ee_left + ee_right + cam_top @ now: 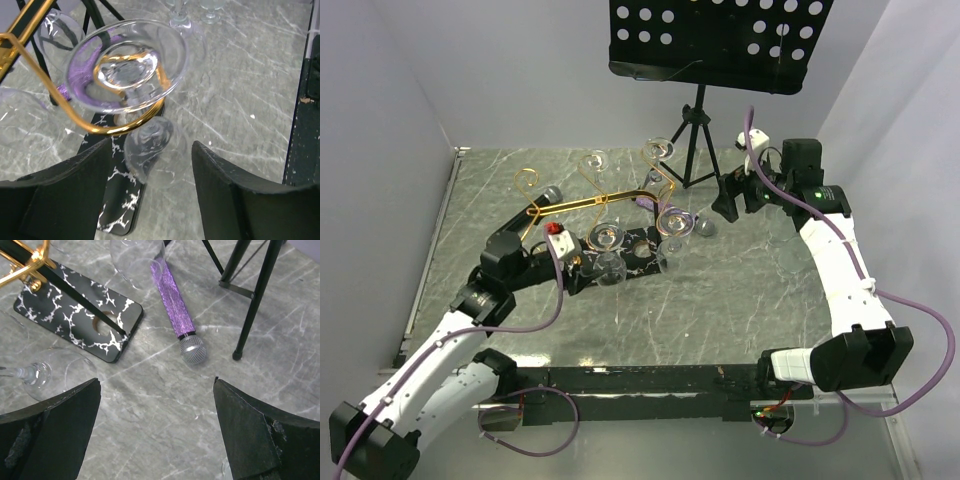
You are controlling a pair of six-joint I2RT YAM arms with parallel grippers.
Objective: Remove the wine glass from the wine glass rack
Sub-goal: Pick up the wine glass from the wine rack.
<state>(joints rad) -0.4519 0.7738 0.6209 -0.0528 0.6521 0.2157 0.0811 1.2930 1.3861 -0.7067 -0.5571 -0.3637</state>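
Observation:
The wine glass rack [575, 205] is a gold stand with curled arms on a black white-veined base [120, 195]. A clear wine glass [127, 70] hangs upside down from one spiral arm [75, 117], its bowl [150, 150] low just beyond the fingers of my left gripper [150, 167]. The jaws stand open just short of the bowl, with a gap showing on the left side. In the top view my left gripper [595, 265] is at the rack's near side under that wine glass [607, 238]. My right gripper [725, 205] hovers open over bare table [155, 390], right of the rack base [75, 315].
Other glasses hang from the rack's arms [672, 220] [660, 150]. A purple microphone [172, 300] lies beside the base. The black music stand [720, 40] on its tripod [255, 305] stands at the back. Grey walls close in both sides.

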